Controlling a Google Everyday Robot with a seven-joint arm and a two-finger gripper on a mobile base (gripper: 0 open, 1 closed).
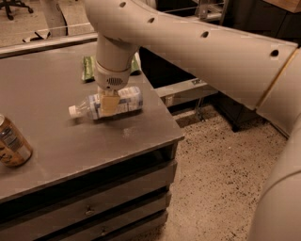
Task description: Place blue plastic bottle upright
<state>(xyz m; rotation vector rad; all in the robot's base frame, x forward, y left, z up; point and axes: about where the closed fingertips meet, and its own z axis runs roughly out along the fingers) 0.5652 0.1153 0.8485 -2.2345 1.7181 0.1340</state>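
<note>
Dim light on jaws over bottle [129, 100]

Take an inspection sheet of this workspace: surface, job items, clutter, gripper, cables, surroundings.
Surface: dark grey flat table top, with drawers under its front edge.
Job's things: small clear plastic water bottle with a white cap and pale blue label, lying on its side near the table's right edge, cap pointing left; not yet upright.
Clutter: brown-and-gold drink can on the table at the view's left edge; flat green snack bag at the far side, partly hidden by the arm.
Gripper: two-finger gripper down over the bottle's middle, reaching from above.
Cables: nothing seen.
Surroundings: speckled floor to the right of the table; black wheeled chair base at top left.
</note>
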